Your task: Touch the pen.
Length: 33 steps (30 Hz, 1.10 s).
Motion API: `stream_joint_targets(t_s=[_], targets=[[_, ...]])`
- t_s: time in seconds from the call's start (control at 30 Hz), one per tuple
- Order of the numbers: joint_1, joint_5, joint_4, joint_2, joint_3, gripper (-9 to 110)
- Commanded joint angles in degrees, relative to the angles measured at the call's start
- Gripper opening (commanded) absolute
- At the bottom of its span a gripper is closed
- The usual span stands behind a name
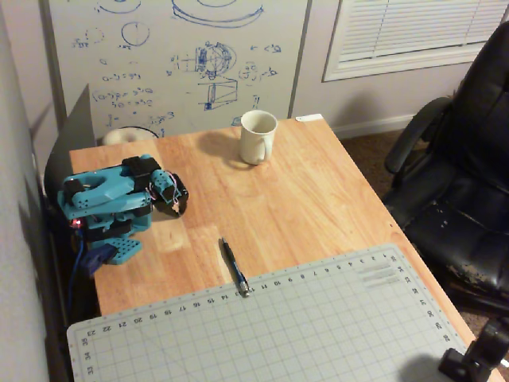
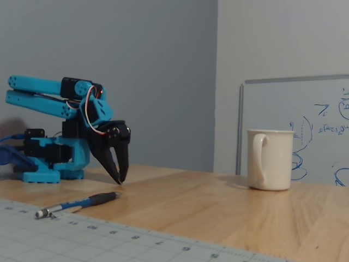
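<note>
Since your gripper [image 2: 121, 179] hangs folded near the base w/ jaws about closed on nothing, and the pen [image 1: 235, 267] lies well apart, tip touching the mat [image 1: 334, 334] edge, a hard jab could roll it or miss that slim barrel.

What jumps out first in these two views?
The bright blue arm folded at the table's left edge in the overhead view, its gripper pointing down just above the wood. Then the pen lying apart from it, tip at the cutting mat edge, and the white mug near the whiteboard.
</note>
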<state>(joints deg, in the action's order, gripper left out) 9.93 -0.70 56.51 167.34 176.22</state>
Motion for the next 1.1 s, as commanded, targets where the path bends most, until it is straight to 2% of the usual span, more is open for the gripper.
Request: stream_joint_targets(t_s=[0.0, 0.2, 0.47, 0.67, 0.87, 1.07], targets=[[-0.97, 0.62, 0.09, -0.18, -8.09, 0], [-9.58, -0.18, 0.18, -5.19, -16.87, 0], [-25.31, -2.29, -0.26, -29.27, -37.35, 0], [-34.63, -15.91, -0.62, -46.14, -50.98, 0], [-41.92, -31.82, -0.62, -55.11, -58.62, 0], [-45.53, -38.32, -0.70, -61.70, -63.81, 0]])
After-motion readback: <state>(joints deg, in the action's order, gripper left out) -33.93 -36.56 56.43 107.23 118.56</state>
